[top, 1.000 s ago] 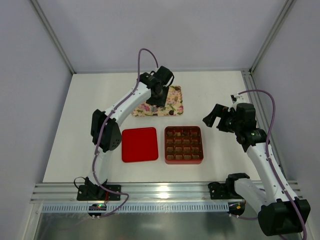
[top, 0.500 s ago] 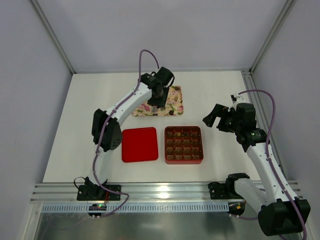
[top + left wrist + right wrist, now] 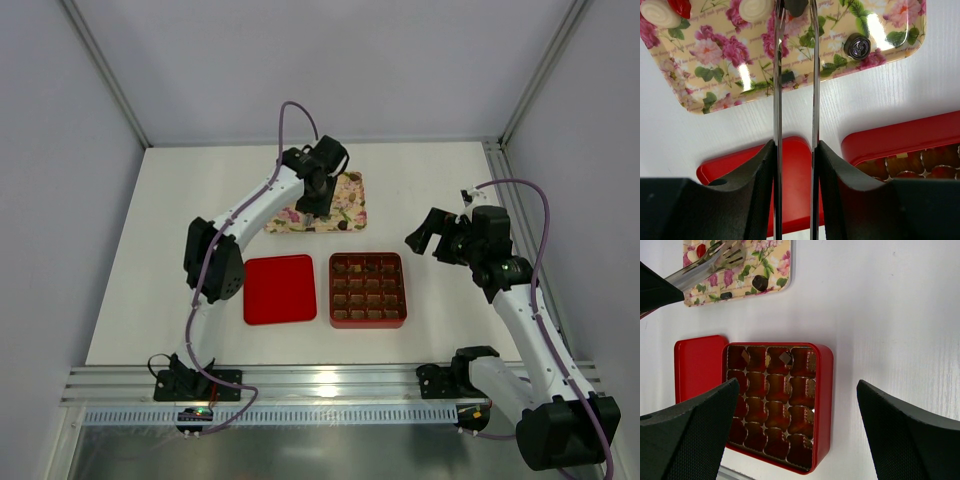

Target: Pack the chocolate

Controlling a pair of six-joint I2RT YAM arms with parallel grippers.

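Chocolate pieces [image 3: 858,46], likely light, brittle and easily marked, lie on the flowered tray [image 3: 715,95], a few in the red box [image 3: 823,390]; pinch each gently across its sides. Left tool [image 3: 796,145] is narrow, squeezing tongs [image 3: 777,75] whose tips flank a dark piece [image 3: 796,5]; right tool [image 3: 797,385] stands wide, empty. Red lid [image 3: 697,365] beside the box blocks nothing.

Both the white-shelled left arm [image 3: 255,200] and white-shelled right arm [image 3: 530,320] are showing black joint housings, with a lilac cable [image 3: 291,100] running along each. The left gripper [image 3: 795,7] is wearing thin steel blades on black blocks. The right gripper [image 3: 798,382] is showing textured black wedges.
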